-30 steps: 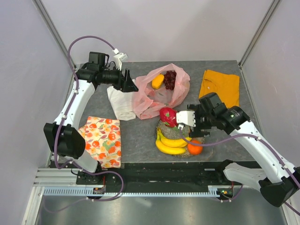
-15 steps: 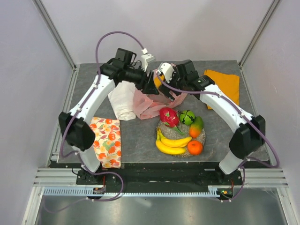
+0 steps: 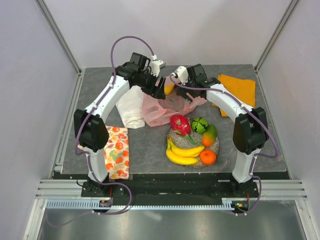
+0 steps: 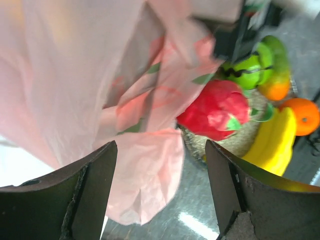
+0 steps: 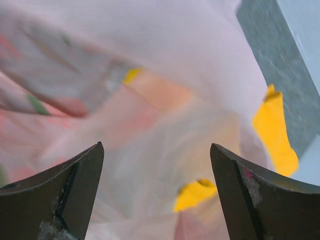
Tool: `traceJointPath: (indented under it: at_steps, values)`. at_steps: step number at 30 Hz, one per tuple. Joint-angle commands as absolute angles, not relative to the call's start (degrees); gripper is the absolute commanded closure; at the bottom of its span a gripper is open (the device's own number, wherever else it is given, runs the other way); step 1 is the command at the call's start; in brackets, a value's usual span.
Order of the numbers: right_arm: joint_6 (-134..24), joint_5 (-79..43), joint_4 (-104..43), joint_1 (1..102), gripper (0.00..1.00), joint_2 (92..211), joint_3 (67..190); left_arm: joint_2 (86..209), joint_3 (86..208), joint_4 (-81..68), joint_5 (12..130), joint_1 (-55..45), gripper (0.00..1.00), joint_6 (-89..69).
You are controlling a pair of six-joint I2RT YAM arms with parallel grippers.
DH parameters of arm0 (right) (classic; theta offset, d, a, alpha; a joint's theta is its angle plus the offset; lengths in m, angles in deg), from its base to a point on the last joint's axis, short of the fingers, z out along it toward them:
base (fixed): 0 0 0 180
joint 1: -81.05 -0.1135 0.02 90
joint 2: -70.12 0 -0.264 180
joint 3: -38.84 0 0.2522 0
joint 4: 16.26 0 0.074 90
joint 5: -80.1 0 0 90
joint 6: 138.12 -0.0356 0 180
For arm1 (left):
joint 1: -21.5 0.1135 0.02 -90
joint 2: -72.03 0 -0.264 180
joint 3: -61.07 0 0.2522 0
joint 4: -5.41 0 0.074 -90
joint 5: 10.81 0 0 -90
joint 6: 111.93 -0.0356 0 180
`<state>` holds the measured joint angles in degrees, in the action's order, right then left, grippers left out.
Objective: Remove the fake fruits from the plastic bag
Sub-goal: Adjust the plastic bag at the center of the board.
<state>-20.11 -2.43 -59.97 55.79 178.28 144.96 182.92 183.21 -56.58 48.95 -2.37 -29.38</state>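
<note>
**Both grippers at the pink bag**

Top view: left gripper [image 3: 159,90] and right gripper [image 3: 178,91] meet over the plastic bag [image 3: 162,111]. 5 fake fruits [image 3: 186,150] sit on the dish [image 3: 216,146] just beside it.
Left wrist: jaws apart, bag beyond them.
Right wrist: jaws wide apart, bag filling the view.

We see a dark grey, stone-look surface [image 3: 145,145] boxed in by pale, evenly lit wall panels [image 3: 200,30] and slanting aluminium corner posts [image 3: 58,35]. Along its near edge runs an aluminium rail [image 3: 165,192], then brushed sheet metal [image 3: 175,225].
</note>
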Motion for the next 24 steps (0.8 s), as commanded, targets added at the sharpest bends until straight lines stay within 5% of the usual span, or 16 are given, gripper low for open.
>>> traceJointPath:
  at_steps: [1,10,16,24]
  values:
    - [-16.0,4.1,-62.8,58.4,0.05,178.2,143.0,185.1,183.4,-58.4,56.9,-2.8,0.22,-31.8]
    - [-8.2,12.3,-64.9,62.2,0.08,179.5,142.6,182.9,180.9,-59.2,57.2,-2.7,0.23,-30.7]
    - [-3.8,-16.4,-71.5,60.0,0.1,170.8,148.2,180.3,180.0,-58.3,56.3,-2.8,0.23,-31.3]
    - [3.6,-20.4,-78.4,51.9,0.21,177.6,151.0,179.1,178.0,-59.4,59.7,-2.8,0.21,-31.1]
